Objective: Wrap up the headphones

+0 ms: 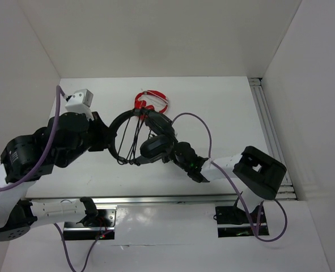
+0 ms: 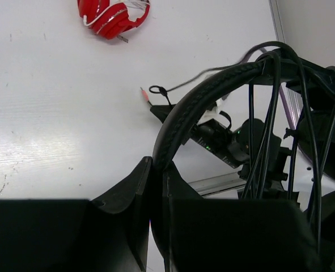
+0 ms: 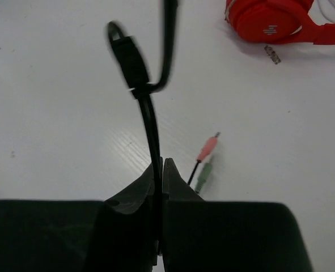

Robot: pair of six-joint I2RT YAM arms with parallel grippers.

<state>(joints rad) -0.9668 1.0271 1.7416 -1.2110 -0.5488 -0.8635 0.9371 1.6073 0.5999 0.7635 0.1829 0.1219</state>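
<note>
Top external view: the white table (image 1: 229, 107) fills the floor of a white-walled booth, and the 2 arms reach in over it from the near edge. The left arm (image 1: 48, 147) angles in from the left and the right arm (image 1: 258, 170) from the right. They meet over the middle of the table.

Between them sit the headphones (image 1: 156, 148). The thin headband curves out toward the left arm and the padded earcups bunch toward the right arm. Several strands of the cable (image 1: 132, 140) run across the open loop of the headband.

The left gripper (image 1: 106, 137) is clenched on the headband. In the left wrist view its fingers (image 2: 139, 187) pinch the band's lower end, the headphones (image 2: 207, 90) arch up and to the right from there, and cable strands (image 2: 269, 124) hang down from the band.

The right gripper (image 1: 176, 150) sits just beside the earcups. From the right wrist view the right gripper (image 3: 160, 167) is pinched tight on the thin cable (image 3: 153, 124), which rises to a small blurred black block (image 3: 127, 59).

The red headphones (image 1: 151, 101) lie further back on the table, apart from both arms.

Smallest are the 2 plugs, 1 pink (image 3: 207, 150) and 1 green (image 3: 203, 177), just right of the right gripper's fingertips. I cannot tell whether they rest on the table.
</note>
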